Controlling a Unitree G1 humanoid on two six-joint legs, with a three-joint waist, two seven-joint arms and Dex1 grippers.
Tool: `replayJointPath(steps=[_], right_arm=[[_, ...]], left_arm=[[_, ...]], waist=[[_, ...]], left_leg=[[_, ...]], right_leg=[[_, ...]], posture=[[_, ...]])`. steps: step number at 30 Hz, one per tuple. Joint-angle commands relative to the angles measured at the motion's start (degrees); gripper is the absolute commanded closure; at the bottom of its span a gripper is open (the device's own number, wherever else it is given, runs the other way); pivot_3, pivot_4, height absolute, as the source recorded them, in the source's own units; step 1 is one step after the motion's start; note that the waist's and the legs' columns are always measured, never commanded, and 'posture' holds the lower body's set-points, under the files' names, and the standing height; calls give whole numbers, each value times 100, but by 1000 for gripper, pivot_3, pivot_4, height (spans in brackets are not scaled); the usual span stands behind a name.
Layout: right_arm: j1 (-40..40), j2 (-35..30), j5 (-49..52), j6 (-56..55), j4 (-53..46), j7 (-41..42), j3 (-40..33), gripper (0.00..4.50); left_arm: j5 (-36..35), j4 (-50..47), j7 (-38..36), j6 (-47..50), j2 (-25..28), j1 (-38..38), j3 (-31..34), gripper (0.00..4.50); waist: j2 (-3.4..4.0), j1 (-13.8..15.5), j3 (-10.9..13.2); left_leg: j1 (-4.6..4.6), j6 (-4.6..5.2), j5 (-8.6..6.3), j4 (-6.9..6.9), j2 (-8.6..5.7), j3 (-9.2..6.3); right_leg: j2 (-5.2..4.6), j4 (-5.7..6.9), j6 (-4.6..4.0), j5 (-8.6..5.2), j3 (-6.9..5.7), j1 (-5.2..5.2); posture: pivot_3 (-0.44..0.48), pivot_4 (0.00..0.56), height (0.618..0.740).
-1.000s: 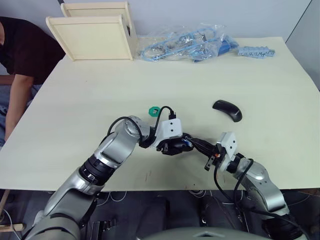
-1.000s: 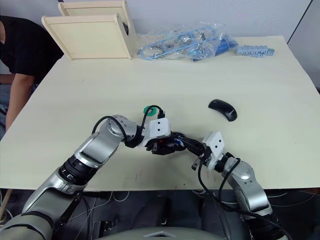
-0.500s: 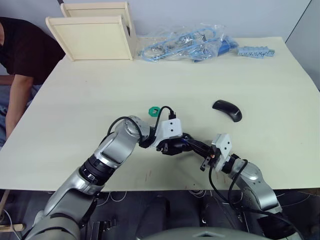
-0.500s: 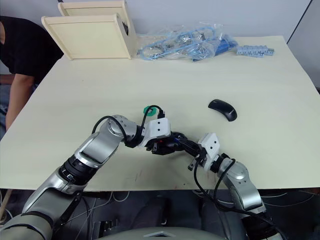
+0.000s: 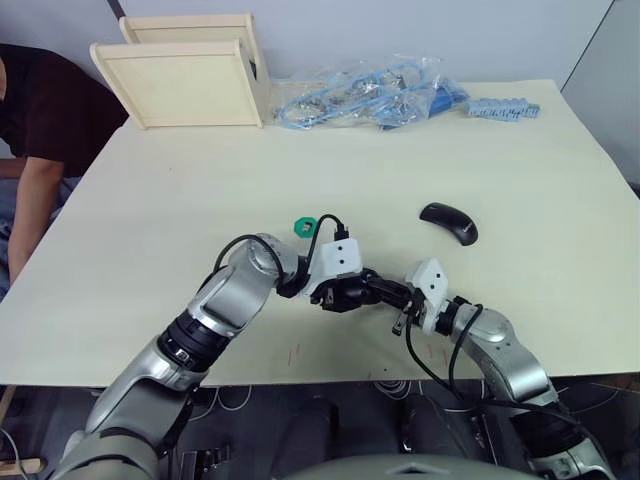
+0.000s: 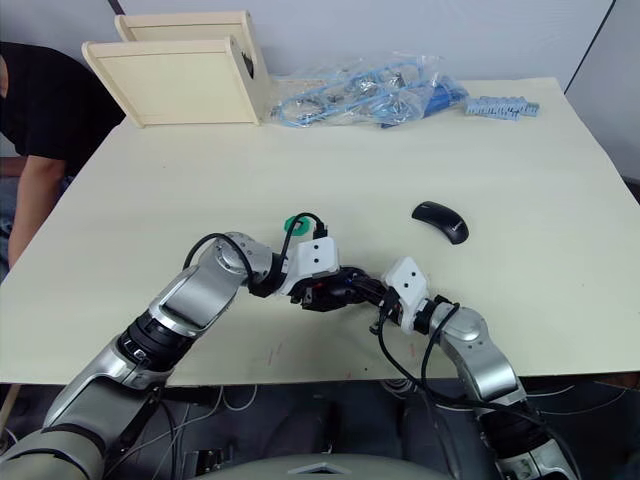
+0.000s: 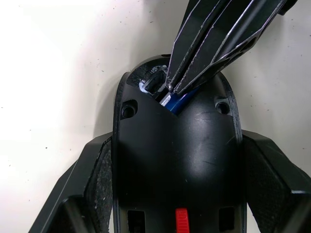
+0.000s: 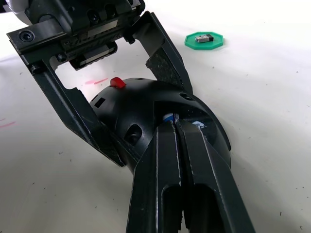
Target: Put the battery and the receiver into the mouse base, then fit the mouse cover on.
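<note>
My left gripper (image 5: 343, 294) is shut on the mouse base (image 7: 177, 160), a black oval body with a red patch, one finger on each side. It rests on the table near the front edge. The blue battery (image 7: 176, 101) lies in the base's open slot. My right gripper (image 8: 173, 124) is shut, and its joined fingertips press down on the battery. The receiver (image 8: 205, 38), a small dark nub, sits on a green disc (image 5: 305, 226) just behind the left gripper. Off to the right, the glossy black mouse cover (image 5: 450, 221) lies alone.
Two pale wooden boxes (image 5: 185, 75) stand at the table's back left. Clear bags of blue parts (image 5: 370, 95) and a blue strip (image 5: 500, 105) lie along the back. A person in black (image 5: 30, 120) sits at the left. The table's front edge (image 5: 330, 375) is close.
My right arm has moved left, bringing its shut fingertips from beside the mouse base onto the battery inside it. The left gripper has kept its hold. The camera has shifted slightly.
</note>
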Motion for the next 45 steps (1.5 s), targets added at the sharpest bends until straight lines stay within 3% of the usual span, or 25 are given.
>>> replayJointPath(steps=[1,7,8,15,18,27,36,37,39,45], right_arm=[[171,-159,450,350,-270,259,-222,4465],[373,-1116,1348,739,-1350,842,-1157,4465],[444,-1271,1439,752,-1444,925,-1295,4227],[1323,-2019,1914,561,-1901,1458,-2235,1610],[1765,-2178,2035,463,-2111,1549,-2596,54],[2465,-2218,2167,507,-2599,1432,-3148,54],[2444,-2197,2155,504,-2629,1352,-3095,54],[2431,-2196,2143,484,-2594,1366,-3088,0],[2403,-2184,2121,452,-2544,1378,-3070,0],[2389,-2070,2008,267,-2426,1395,-2978,0]], left_arm=[[66,75,61,-4,-52,52,-151,1505],[62,143,48,-46,-72,36,-133,1505],[61,160,46,-55,-78,28,-130,1505],[41,260,32,-137,-164,-28,-128,1505],[43,318,23,-154,-231,-83,-156,1505],[85,429,-36,-247,-307,-167,-229,1505],[37,425,-73,-185,-260,-175,-185,1505],[32,431,-14,-190,-289,-185,-130,480],[-36,386,-25,-158,-294,-188,-56,38],[-686,-225,-18,36,-71,175,819,38]], waist=[[1,15,1],[1,25,7],[1,27,7],[4,66,12],[3,73,12],[3,110,12],[2,111,13],[2,110,13],[1,108,13],[-5,49,31]], left_leg=[[-1,0,0,0,0,-1],[-13,1,0,2,-6,-1],[-11,1,0,2,-6,-3],[-18,1,-1,2,-8,1],[-18,4,-2,3,-10,3],[-17,5,-3,3,-11,2],[-16,5,-3,3,-10,2],[-16,5,-3,3,-10,2],[-16,5,-3,3,-10,1],[-23,5,-3,2,-6,-4]], right_leg=[[0,0,0,0,0,0],[-9,-7,3,1,-3,-3],[-8,-7,3,0,-4,-3],[-11,-10,5,-1,-13,0],[-15,-11,8,-2,-13,2],[-17,-14,9,-3,-15,6],[-17,-15,9,-4,-14,6],[-17,-15,9,-4,-14,6],[-17,-15,9,-4,-14,6],[-15,-13,8,-4,-14,-3]], posture=[[0,150,740],[0,150,740],[0,150,740],[0,150,740],[0,150,740],[0,150,740],[0,150,740],[0,150,740],[0,150,740],[0,150,740]])
